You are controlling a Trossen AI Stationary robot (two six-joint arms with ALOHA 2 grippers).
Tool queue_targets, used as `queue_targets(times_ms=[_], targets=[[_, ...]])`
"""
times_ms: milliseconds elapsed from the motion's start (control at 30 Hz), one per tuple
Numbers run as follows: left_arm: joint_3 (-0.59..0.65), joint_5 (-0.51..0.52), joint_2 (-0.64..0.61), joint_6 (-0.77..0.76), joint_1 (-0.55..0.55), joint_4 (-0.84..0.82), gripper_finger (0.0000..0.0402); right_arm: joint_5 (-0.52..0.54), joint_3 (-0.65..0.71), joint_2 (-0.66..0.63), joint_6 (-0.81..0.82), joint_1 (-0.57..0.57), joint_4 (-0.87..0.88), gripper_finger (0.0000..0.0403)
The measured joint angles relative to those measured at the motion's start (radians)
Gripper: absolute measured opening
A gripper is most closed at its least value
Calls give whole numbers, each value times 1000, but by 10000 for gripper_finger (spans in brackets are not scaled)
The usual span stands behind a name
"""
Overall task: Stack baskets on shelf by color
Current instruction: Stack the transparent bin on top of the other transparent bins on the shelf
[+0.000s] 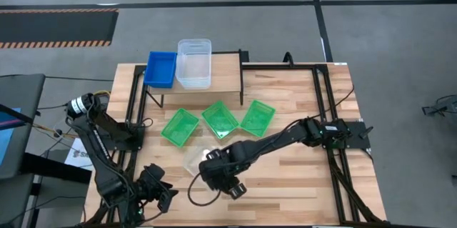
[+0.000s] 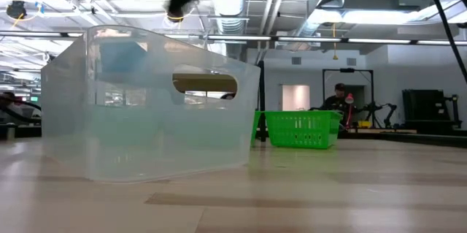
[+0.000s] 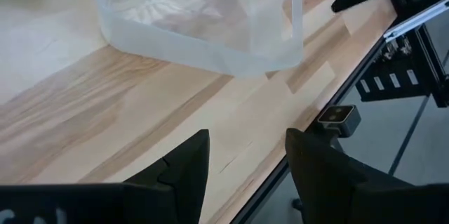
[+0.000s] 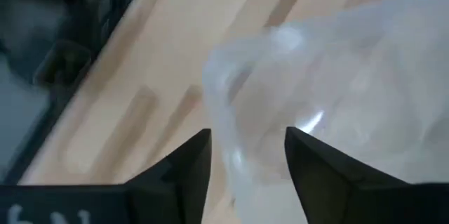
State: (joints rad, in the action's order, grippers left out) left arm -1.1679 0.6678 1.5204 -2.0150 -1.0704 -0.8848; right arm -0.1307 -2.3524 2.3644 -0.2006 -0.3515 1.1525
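Clear basket [image 2: 149,105] nearest, flat on table [image 2: 328,189]. From above, directly under right gripper [image 1: 218,174], fingers spread, gripping nothing. Could skid on a glancing rim contact. Left gripper [image 3: 242,164] released, idle nearby.

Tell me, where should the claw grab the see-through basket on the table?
Probably on a thin upright wall of the clear basket, coming from above, one finger inside. It sits upright and open-topped, and the right claw already hovers over its rim.
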Motion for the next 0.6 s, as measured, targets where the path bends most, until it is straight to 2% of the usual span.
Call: queue_targets(times_ms=[133, 333, 500, 600], targets=[[0, 1, 1, 13, 0, -3, 176, 2, 0, 40, -101, -11, 28, 219], [1, 1, 1, 7, 1, -19, 176, 12, 3, 109, -85, -4, 49, 219], [1, 2, 1, 4, 1, -24, 176, 73, 1, 174, -63, 3, 54, 209], [1, 1, 1, -7, 1, -24, 176, 90, 4, 181, -45, 4, 79, 179]])
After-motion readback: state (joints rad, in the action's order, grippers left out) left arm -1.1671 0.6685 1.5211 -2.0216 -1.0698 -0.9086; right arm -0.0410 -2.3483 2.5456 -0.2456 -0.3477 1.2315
